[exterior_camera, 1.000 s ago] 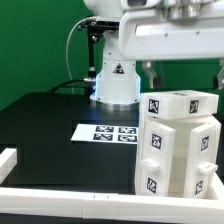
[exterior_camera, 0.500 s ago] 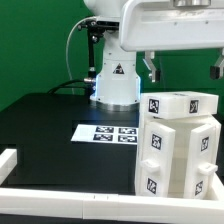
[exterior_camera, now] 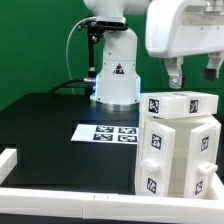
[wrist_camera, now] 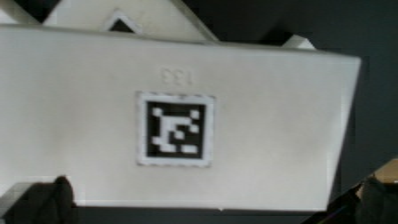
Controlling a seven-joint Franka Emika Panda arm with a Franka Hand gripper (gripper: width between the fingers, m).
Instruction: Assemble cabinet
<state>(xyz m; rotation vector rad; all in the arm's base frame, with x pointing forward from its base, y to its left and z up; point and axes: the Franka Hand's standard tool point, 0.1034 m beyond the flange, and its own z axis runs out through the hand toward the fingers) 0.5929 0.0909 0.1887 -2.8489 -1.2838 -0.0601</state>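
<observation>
We see cabinet (exterior_camera: 178,145) standing upright on black table (exterior_camera: 45,125), at exterior view's right, near white border rail (exterior_camera: 60,190). Recesses in its side look empty as far as we can tell. Gripper (exterior_camera: 190,72) hangs just above cabinet top, fingers (exterior_camera: 174,76) apart, nothing between them. Marker board (exterior_camera: 105,133) lies flat beside cabinet, in front of robot base (exterior_camera: 114,80) (triangle warning label on it, text unreadable). Wrist view: cabinet top face carries one black-and-white tag (wrist_camera: 175,126), plus faint embossed mark we can't read.
</observation>
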